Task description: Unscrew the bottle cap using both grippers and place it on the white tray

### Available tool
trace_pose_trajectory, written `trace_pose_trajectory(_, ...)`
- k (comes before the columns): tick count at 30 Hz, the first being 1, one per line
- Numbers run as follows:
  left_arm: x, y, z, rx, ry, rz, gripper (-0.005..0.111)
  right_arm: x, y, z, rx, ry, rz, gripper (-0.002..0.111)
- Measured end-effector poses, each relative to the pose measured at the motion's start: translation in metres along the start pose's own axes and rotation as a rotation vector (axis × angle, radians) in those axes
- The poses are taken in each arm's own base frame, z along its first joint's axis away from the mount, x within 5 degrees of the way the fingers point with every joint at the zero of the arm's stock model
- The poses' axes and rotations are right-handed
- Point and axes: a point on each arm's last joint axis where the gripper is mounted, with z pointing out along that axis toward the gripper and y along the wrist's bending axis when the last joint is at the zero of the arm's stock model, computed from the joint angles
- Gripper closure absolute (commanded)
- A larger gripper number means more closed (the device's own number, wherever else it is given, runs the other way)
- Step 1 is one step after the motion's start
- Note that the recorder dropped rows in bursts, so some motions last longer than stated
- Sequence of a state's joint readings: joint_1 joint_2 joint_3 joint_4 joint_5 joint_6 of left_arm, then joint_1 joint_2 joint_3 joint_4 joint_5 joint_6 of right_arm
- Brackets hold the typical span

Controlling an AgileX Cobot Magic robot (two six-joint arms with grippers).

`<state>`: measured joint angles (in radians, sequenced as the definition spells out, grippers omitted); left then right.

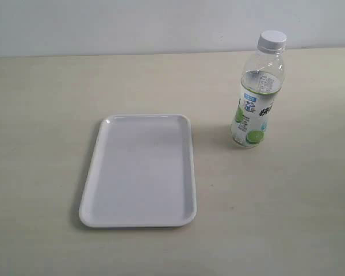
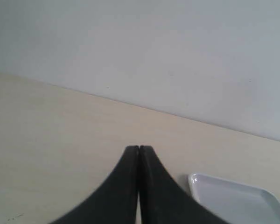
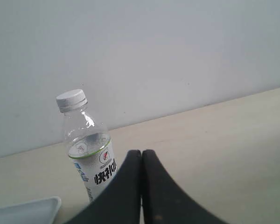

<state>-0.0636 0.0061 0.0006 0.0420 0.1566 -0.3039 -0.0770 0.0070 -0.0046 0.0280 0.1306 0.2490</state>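
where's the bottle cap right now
In the exterior view the cap sits on the neck of the upright bottle, toward the upper right, to the right of the white tray and apart from it.

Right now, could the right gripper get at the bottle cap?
Probably yes. The bottle stands upright with its cap exposed on top, and nothing lies between it and the right gripper, which is shut and would need to open first.
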Motion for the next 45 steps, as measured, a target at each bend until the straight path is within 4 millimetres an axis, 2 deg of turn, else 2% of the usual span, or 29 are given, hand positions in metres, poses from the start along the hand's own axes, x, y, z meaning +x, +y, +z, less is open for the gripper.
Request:
trace_pose_trajectory(7,0.000,0.000,0.000,0.000,0.000,0.000,0.104,-0.001,0.000,0.000,-0.004,-0.014,0.000,0.108)
trace_pose_trajectory(30,0.000,0.000,0.000,0.000,0.000,0.000,0.104,-0.028,0.007,-0.005,-0.080,-0.307,0.019,0.108)
trace_pose_trajectory(35,0.000,0.000,0.000,0.000,0.000,0.000,0.104,-0.022,0.006,-0.003,-0.060,-0.250,-0.030,0.108)
trace_pose_trajectory(40,0.000,0.000,0.000,0.000,0.000,0.000,0.104,-0.016,0.004,0.014,-0.022,-0.118,-0.052,0.108)
trace_pose_trajectory(45,0.000,0.000,0.000,0.000,0.000,0.000,0.104,-0.009,0.002,0.047,0.000,-0.018,-0.111,0.108)
